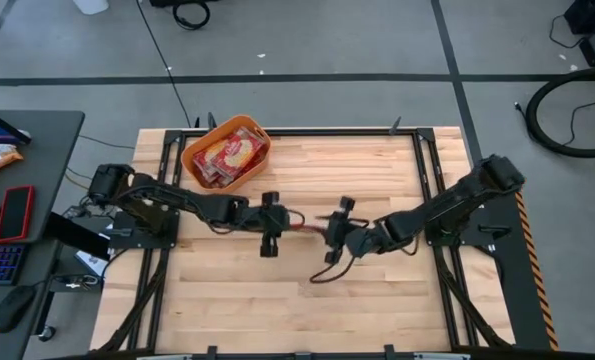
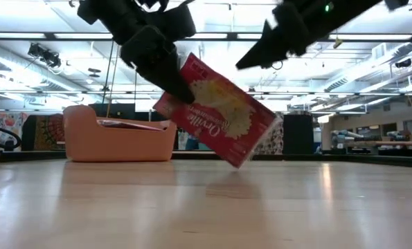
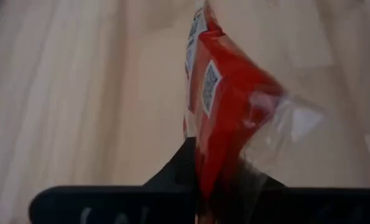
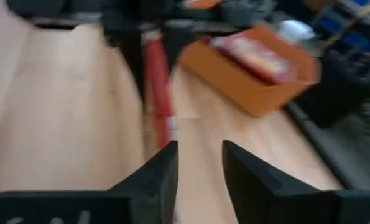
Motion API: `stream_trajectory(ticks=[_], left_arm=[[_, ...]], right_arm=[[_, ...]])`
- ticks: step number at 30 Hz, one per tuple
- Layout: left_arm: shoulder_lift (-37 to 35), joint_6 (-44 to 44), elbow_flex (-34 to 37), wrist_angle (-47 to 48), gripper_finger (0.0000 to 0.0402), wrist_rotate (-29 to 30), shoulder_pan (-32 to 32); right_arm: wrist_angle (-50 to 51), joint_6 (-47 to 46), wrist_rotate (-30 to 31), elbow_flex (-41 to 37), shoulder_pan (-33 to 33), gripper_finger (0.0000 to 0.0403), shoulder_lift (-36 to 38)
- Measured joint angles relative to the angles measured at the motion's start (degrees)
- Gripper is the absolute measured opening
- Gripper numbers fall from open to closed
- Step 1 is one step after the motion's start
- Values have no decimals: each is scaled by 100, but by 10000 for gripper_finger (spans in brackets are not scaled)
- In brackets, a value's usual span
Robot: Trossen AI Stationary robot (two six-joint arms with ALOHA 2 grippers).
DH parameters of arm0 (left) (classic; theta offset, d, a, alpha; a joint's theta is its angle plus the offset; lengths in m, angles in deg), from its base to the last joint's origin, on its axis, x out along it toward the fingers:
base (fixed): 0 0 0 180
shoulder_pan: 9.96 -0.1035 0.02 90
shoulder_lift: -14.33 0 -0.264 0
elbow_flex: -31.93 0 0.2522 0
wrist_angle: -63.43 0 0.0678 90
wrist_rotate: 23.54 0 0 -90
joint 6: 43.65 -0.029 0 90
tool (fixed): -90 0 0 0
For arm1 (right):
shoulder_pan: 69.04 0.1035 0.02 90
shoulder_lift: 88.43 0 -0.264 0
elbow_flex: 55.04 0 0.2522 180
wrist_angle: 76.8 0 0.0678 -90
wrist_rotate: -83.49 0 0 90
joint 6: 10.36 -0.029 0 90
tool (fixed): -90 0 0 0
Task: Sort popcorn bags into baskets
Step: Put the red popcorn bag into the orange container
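Near the middle of the wooden table, the left gripper pinches a red popcorn bag by one end, its fingers pressed against the packet, which hangs tilted above the boards with its lower corner close to the wood but not touching it. From overhead the packet shows edge-on, a thin red strip running toward three o'clock from that gripper. The right gripper sits just beside the packet's far end, its two dark fingers spread apart with nothing between them. At about eleven o'clock from the held packet, well apart, the orange basket stands near the table's far edge, with several more red packets lying inside.
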Motion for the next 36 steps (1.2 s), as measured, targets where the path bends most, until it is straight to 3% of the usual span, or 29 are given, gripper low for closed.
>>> stream_trajectory(ticks=[4,9,14,19,24,30,36], left_arm=[[-466,96,11,304,27,-38,-297],[-1119,167,24,601,23,-28,-601],[-1907,478,806,-77,24,109,-835],[-2878,887,1661,-231,25,465,-1144],[-3922,1348,2262,-343,26,426,-1538],[-4826,1598,2594,-612,26,407,-2061],[-5089,1499,2586,-687,27,240,-2124]], right_arm=[[677,-224,544,0,116,151,681],[1399,-856,575,-14,207,154,1131],[1542,-1112,534,-13,224,153,987],[1502,-1050,603,-20,196,153,710],[1376,-1023,562,-29,143,153,514],[1124,-708,487,-52,74,153,341],[953,48,531,-47,0,153,519]])
